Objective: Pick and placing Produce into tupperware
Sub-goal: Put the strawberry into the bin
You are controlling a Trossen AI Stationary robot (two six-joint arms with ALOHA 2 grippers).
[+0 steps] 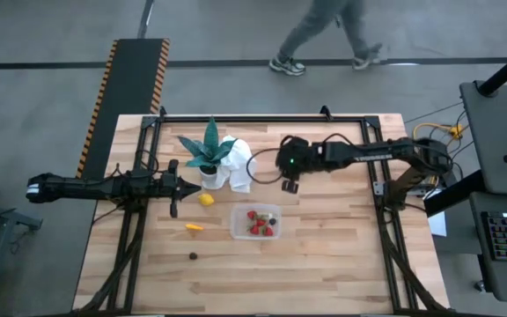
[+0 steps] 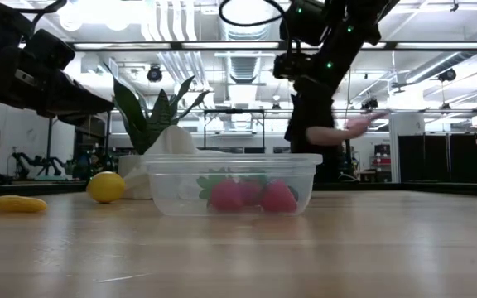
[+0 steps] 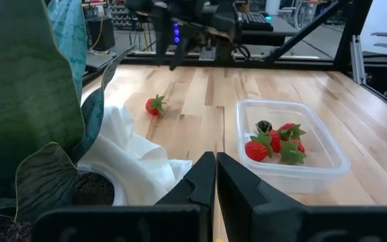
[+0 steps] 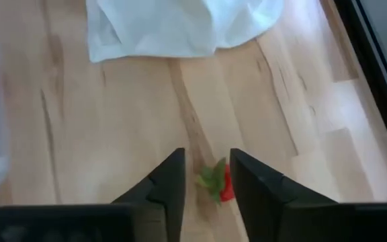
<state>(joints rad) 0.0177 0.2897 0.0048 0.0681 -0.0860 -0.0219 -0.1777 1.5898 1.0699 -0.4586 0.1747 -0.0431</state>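
The clear tupperware (image 1: 236, 212) (image 2: 180, 195) (image 3: 328, 145) sits at mid-table with several red strawberries (image 1: 259, 225) (image 3: 275, 142) and a tiny dark piece inside. One loose strawberry (image 4: 221, 182) (image 3: 155, 105) lies on the wood near the far side. My right gripper (image 1: 290, 184) (image 4: 205, 176) hovers open high above it, a finger on either side in the right wrist view. A lemon (image 1: 206, 200) (image 2: 106, 186), a yellow-orange piece (image 1: 194, 227) (image 2: 19, 203) and a dark round one (image 1: 193, 256) lie left of the tupperware. My left gripper (image 1: 187, 186) (image 3: 215, 178) waits shut beside the plant.
A green spiky potted plant (image 1: 209, 150) (image 3: 25, 101) stands beside a white cloth (image 1: 238, 164) (image 4: 180, 27) toward the table's far side, close to both grippers. A black cable loops by the cloth. A person walks beyond the far edge (image 1: 324, 35). Bare wood lies along the near side.
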